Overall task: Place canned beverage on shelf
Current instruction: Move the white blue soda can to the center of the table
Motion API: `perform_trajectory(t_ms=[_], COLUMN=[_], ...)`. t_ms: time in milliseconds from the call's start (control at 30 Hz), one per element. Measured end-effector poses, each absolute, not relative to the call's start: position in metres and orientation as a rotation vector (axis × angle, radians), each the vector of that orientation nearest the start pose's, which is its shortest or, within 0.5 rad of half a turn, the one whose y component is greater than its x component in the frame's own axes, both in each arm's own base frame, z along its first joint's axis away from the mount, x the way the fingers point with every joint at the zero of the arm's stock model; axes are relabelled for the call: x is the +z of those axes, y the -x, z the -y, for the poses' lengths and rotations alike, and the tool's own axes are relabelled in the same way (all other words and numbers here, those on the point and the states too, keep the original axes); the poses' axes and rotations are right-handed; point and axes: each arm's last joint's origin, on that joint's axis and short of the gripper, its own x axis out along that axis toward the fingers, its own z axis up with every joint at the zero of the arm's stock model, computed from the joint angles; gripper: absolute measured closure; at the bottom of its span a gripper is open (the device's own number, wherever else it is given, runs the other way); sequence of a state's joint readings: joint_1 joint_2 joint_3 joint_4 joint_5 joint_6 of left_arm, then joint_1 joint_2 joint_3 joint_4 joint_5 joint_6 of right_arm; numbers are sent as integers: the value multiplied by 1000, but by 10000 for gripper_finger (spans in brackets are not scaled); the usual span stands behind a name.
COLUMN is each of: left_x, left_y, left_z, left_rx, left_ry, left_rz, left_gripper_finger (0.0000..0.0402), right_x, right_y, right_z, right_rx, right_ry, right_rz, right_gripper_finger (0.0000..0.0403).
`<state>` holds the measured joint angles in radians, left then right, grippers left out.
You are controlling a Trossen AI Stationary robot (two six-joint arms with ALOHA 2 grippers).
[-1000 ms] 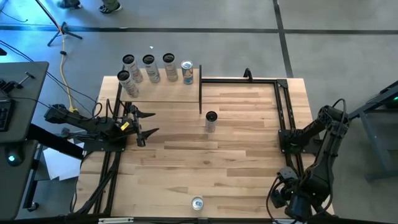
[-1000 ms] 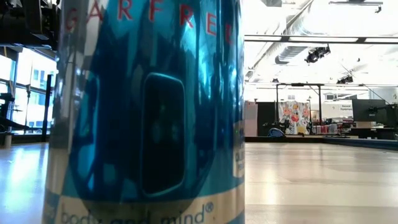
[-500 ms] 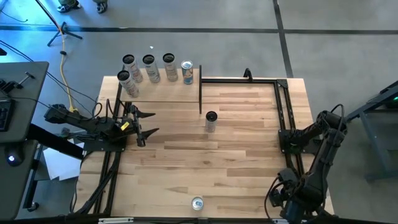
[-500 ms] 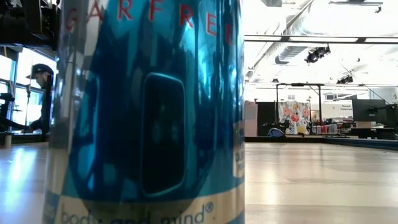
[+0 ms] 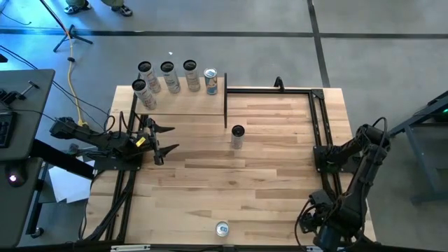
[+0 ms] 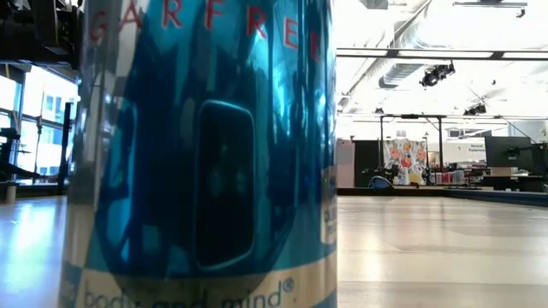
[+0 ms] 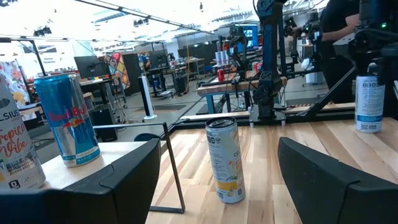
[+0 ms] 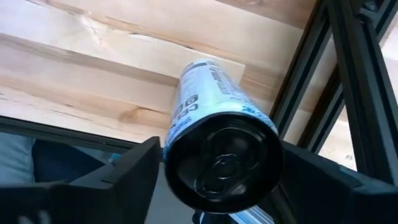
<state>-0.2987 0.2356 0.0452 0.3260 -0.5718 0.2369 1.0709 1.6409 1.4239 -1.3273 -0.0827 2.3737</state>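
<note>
The shelf (image 5: 183, 103) is the pale board at the table's far left; several cans stand on it, among them a blue and silver one (image 7: 67, 118). Another can (image 5: 237, 136) (image 7: 225, 158) stands upright mid-table, ahead of my open left gripper (image 5: 164, 139) (image 7: 214, 180), which is clear of it. My right gripper (image 8: 219, 149), at the table's near right corner, is shut on a white can with blue print (image 8: 211, 93); the arm hides both in the high view. My right gripper pinches the white can between its two fingers, one on each side wall (image 8: 171, 134) near the dark top end (image 8: 219, 165). The fingers (image 8: 124, 177) lie along the can. Its top faces the wrist and its other end points toward the wooden tabletop. Whether it rests on anything does not show.
A blue can (image 5: 222, 228) (image 6: 201, 154) stands at the table's near edge, filling much of the low view. A bare black metal frame (image 5: 269, 89) runs along the far right of the table and down its right side (image 5: 320, 140). Open wood lies between the frame and the mid-table can.
My right arm has shifted slightly toward the table's near edge. The cans on the table and shelf have kept still.
</note>
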Motion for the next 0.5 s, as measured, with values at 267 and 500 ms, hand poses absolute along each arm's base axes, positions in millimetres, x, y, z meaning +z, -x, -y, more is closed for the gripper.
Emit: perform_trajectory(t_ms=[267,500], left_x=[190,190], left_y=[-106,-106], left_z=[16,16], left_rx=[286,286], left_ry=[-178,-178], left_rz=[91,90], left_gripper_finger=[108,108], right_x=[276,276], right_y=[-151,-179], right_z=[-252,-232], right_rx=[-997,-978], right_ry=[-1031,-1025], right_rz=[-1390,-1390], right_gripper_finger=[162,161])
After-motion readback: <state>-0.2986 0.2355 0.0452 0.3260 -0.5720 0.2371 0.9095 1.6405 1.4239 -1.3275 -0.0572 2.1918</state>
